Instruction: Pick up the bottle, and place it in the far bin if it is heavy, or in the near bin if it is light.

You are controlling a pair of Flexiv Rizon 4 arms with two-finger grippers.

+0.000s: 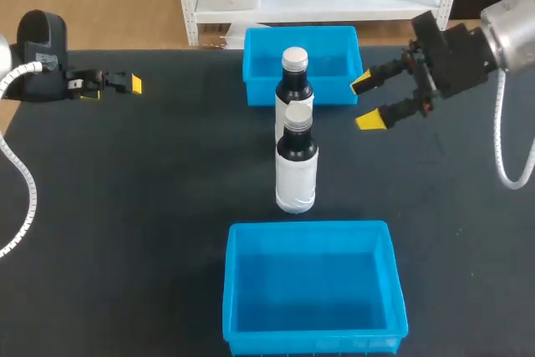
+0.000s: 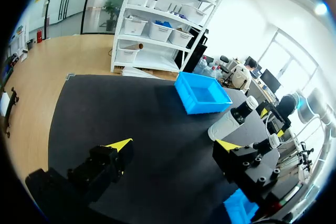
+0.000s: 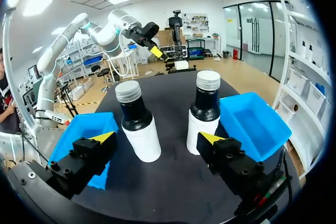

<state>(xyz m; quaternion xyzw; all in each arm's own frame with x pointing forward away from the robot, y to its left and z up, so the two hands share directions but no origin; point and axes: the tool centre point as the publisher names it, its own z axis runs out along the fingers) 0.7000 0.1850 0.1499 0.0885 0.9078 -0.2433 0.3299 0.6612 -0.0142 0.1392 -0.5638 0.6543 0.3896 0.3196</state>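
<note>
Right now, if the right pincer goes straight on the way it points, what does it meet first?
Probably the nearer bottle: in the right wrist view it stands just ahead of the open right pincer, the farther bottle beside it. Depth is unclear; it might slip between them.

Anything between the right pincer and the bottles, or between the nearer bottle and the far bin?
Nothing visible stands between the right pincer and either bottle. The farther bottle stands straight between the nearer bottle and the far bin, just in front of that bin.
</note>
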